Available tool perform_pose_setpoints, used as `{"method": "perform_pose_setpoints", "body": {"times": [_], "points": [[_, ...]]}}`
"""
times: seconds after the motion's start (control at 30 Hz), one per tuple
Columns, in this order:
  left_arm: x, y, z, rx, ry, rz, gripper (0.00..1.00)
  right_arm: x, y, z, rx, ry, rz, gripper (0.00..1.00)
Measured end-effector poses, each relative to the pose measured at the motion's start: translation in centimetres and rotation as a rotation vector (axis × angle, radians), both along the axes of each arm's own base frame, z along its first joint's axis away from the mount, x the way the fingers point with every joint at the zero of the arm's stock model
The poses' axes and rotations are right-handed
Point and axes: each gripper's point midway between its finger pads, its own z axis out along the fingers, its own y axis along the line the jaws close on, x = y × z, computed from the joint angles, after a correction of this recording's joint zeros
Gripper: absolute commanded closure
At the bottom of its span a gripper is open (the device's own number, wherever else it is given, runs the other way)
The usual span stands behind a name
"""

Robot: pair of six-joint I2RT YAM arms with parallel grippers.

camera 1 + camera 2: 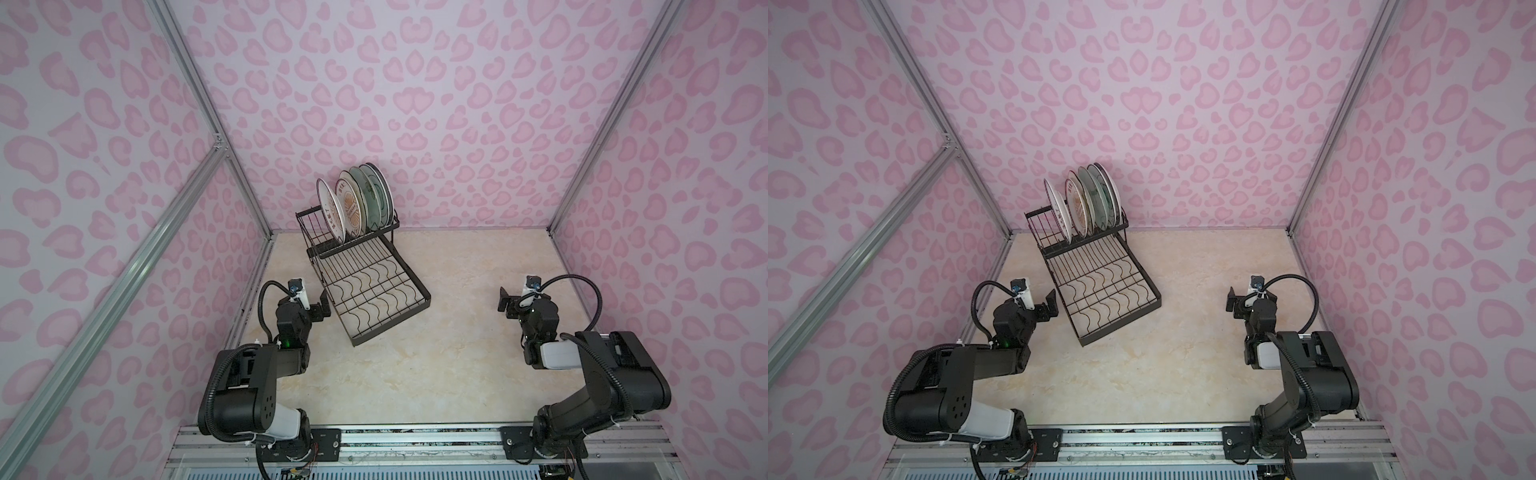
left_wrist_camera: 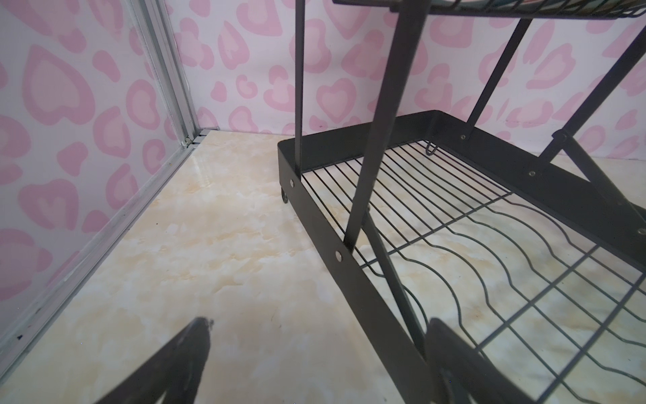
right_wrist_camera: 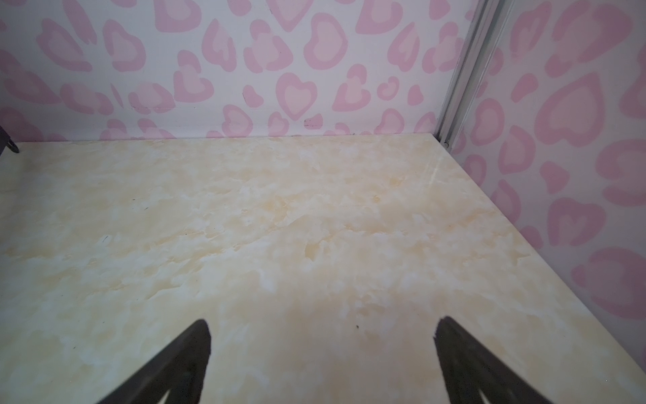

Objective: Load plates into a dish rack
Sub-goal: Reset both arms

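Several round patterned ceramic plates stand on edge in raised tier of black wire two-level dish rack. Left gripper spread wide, empty, just beside rack's lower tray. Right gripper spread wide, empty, over cream marbled tabletop, well apart from rack.

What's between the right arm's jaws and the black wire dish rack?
Only bare cream marble-patterned tabletop reaches the black wire dish rack, in both top views.

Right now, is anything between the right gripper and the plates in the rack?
Nothing visible. Only bare tabletop lies between the open right gripper and the plates, which stand upright in the raised tier of the dish rack.
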Motion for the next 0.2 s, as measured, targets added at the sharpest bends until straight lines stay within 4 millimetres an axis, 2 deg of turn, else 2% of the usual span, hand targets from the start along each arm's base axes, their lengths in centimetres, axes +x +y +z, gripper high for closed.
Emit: {"method": "perform_pose_setpoints", "body": {"times": [0.2], "points": [[0.09,0.1,0.03,0.002,0.001,0.006,0.03,-0.04,0.0,-0.07,-0.003,0.002,0.001,0.01]]}}
